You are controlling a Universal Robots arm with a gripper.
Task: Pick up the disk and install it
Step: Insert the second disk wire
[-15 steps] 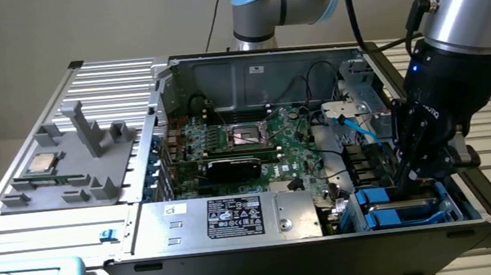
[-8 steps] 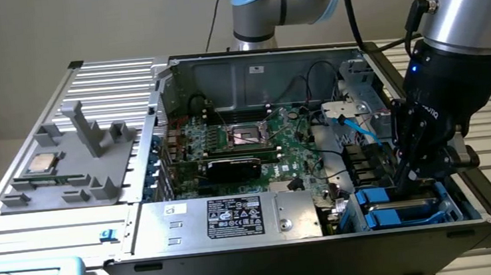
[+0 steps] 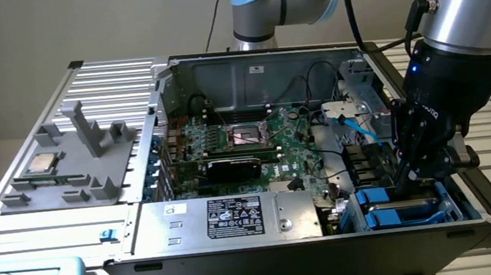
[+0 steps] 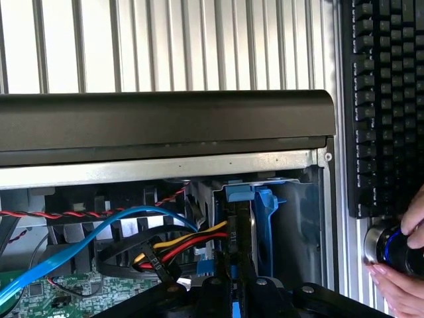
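so the end effector (image 3: 419,174) is down in the drive bay corner of the open PC case (image 3: 238,258), clamped on the disk (image 4: 246,218), gripping it edge-on by its blue carrier. The disk sits partway in the bay, just beside the power and SATA cables (image 4: 165,248). I'd guess it's rigid, fairly heavy, shock-sensitive, so hold the carrier edges, not the label. 1 hand (image 4: 404,271) rests beyond the case

The exterior view looks down from above and in front at the whole open computer case (image 3: 317,138) on the ribbed bench (image 3: 49,234), while the wrist view sits close inside it, both sharing the blue drive bay (image 3: 394,208).
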